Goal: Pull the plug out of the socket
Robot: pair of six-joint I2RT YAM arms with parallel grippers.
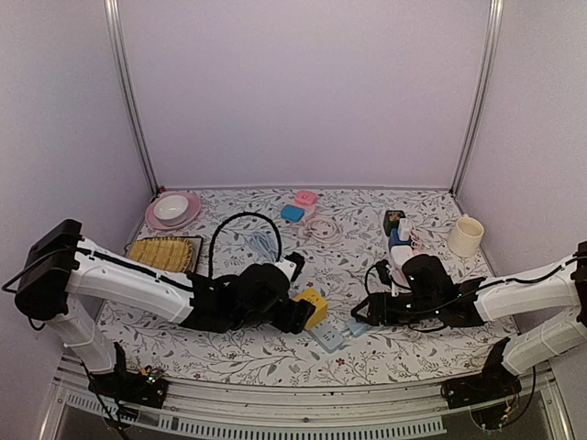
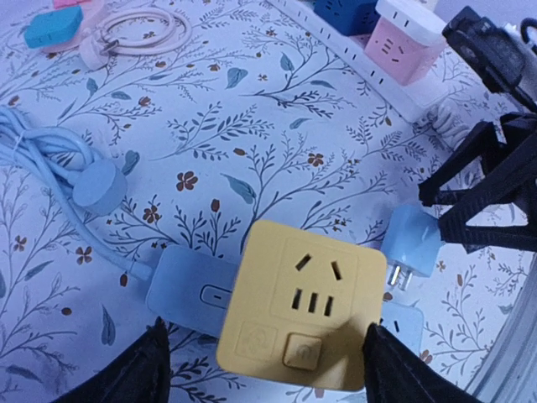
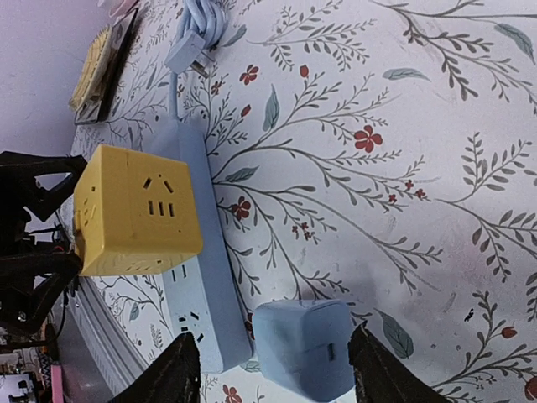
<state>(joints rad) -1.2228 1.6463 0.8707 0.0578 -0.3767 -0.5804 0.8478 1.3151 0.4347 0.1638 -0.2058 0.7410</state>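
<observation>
The socket is a light-blue power strip [image 1: 327, 337] [image 2: 180, 292] [image 3: 201, 277] lying near the front of the table. A yellow cube adapter [image 1: 312, 304] [image 2: 298, 302] [image 3: 134, 210] sits on it. The plug, a small light-blue cube [image 1: 357, 326] [image 2: 411, 248] [image 3: 304, 348], lies on the tablecloth just off the strip's end, its metal prongs bare. My left gripper [image 1: 298, 316] [image 2: 267, 344] is open and straddles the yellow cube, with a gap at its left finger. My right gripper [image 1: 364, 318] [image 3: 273, 353] is open around the plug, and a gap shows beside its left finger.
The strip's blue cable [image 1: 264, 246] coils behind it. At the back are a white cable [image 1: 323, 229] and pink and blue cubes [image 1: 305, 198]. A white strip with pink and blue cubes [image 1: 401, 240] lies on the right, near a cream cup [image 1: 466, 236]. A pink plate with a bowl [image 1: 172, 210] and a woven yellow mat [image 1: 165, 251] are on the left.
</observation>
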